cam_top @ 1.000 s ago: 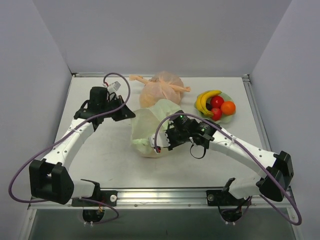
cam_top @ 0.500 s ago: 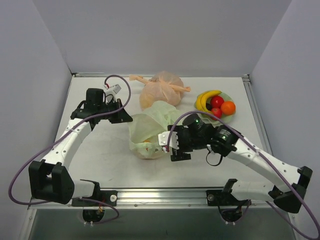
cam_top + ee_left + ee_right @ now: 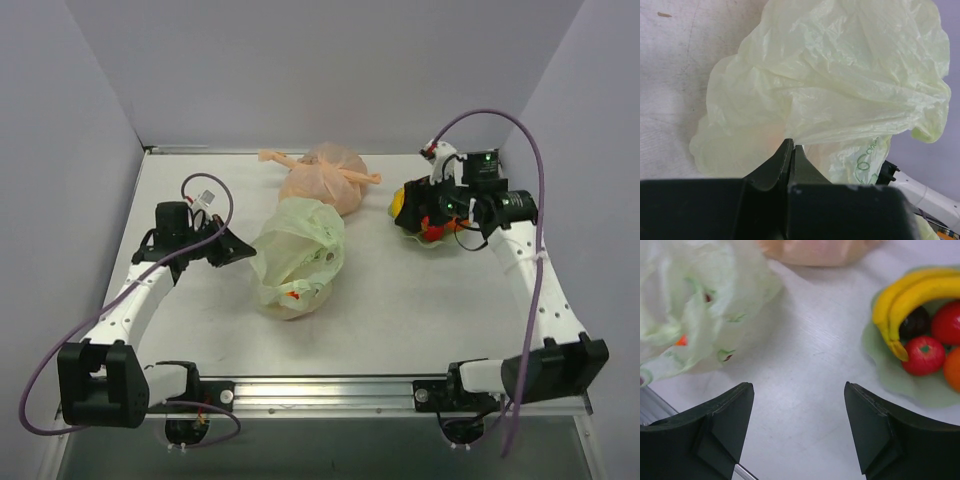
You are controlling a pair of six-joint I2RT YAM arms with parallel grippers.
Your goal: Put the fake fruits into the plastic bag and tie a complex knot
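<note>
White bench (image 3: 400, 300) carries the plastic bag (image 3: 298, 250) at centre, and the left gripper (image 3: 791, 145) pinches its edge with fingers shut. The fake fruits (image 3: 910, 295) lie in the dish (image 3: 880, 370). Beside them the right gripper (image 3: 797, 390) hovers, fingers wide and empty. This looks like the loading step; next it must drop onto one fruit.

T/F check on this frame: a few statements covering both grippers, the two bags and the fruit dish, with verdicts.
1. The left gripper is shut on the green bag. True.
2. The right gripper holds a banana. False: its jaws stand open and empty.
3. The bananas lie on the dish beside a red fruit. True.
4. The peach bag sits nearer the arm bases than the green bag. False: it lies farther back, behind the green bag.
</note>
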